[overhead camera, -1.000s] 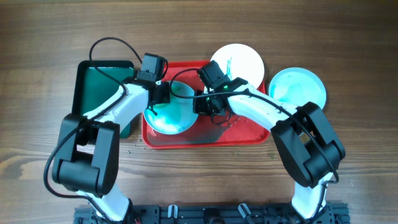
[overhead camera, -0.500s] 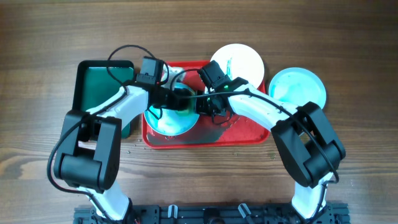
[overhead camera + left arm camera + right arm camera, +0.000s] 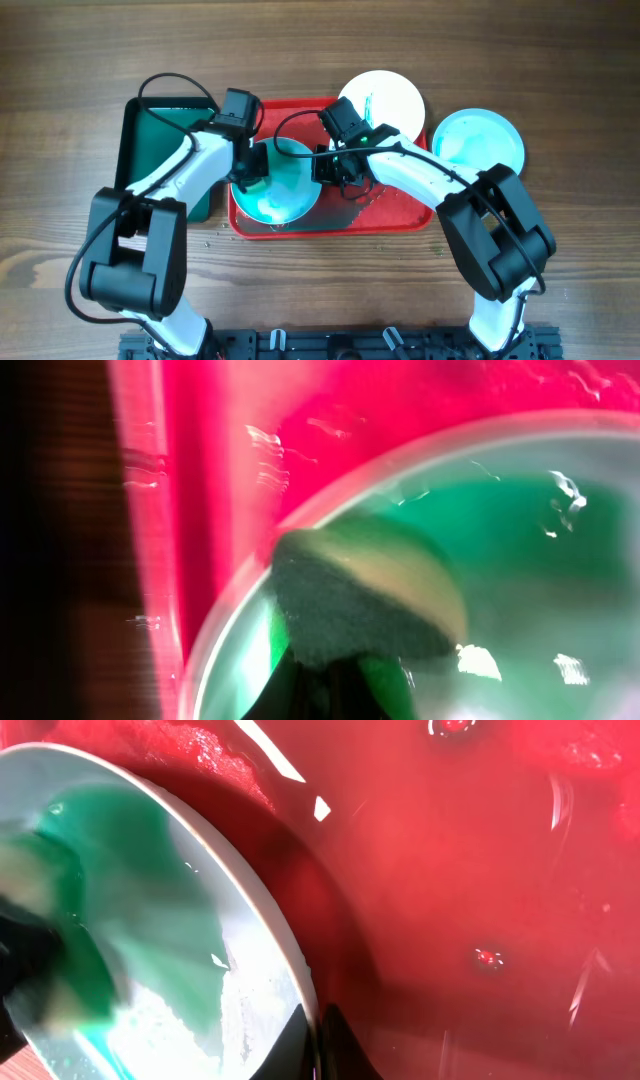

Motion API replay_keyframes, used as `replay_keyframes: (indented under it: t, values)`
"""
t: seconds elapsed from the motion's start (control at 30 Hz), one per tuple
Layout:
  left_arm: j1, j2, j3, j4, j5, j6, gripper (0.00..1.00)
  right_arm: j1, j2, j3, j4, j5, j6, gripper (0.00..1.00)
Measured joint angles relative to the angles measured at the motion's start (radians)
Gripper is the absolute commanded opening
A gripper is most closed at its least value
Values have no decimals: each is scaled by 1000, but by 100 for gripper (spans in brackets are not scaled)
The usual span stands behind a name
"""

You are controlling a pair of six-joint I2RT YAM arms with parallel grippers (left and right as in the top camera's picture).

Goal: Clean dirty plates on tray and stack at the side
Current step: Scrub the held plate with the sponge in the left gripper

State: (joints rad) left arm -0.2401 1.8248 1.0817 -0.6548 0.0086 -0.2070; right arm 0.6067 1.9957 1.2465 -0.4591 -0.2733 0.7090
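Observation:
A plate (image 3: 285,185) with a teal-green smear stands tilted in the red tray (image 3: 390,215). My right gripper (image 3: 322,165) is shut on its right rim; the rim sits between the fingers in the right wrist view (image 3: 318,1045), over the tray (image 3: 480,870). My left gripper (image 3: 250,170) is shut on a green-and-cream sponge (image 3: 365,600) and presses it on the plate's (image 3: 520,540) smeared face near its left rim. A white plate (image 3: 385,100) with a small green mark lies at the tray's far right corner. A pale-aqua plate (image 3: 480,140) lies on the table right of the tray.
A dark green tray (image 3: 165,140) stands left of the red tray, under my left arm. Water drops and wet patches lie on the red tray's floor (image 3: 490,958). Wooden table (image 3: 560,250) lies around both trays.
My left gripper with the sponge swept right across the plate, then back to its left side. The right gripper and the plate have held still.

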Motion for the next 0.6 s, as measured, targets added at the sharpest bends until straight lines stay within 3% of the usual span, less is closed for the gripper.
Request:
replay_keyframes:
  t: [0.13,0.27,0.43,0.6]
  values:
    - [3,16,-23,-14,404,227,4,0,0,0,-1,0,-3,4]
    - [-4,37,-46,123,521,271,4,0,0,0,0,0,-3,4]
    - [-20,37,-38,241,348,125,4,0,0,0,10,0,-3,4]
    - [-22,33,65,112,-95,-21,4,0,0,0,9,0,-3,4]
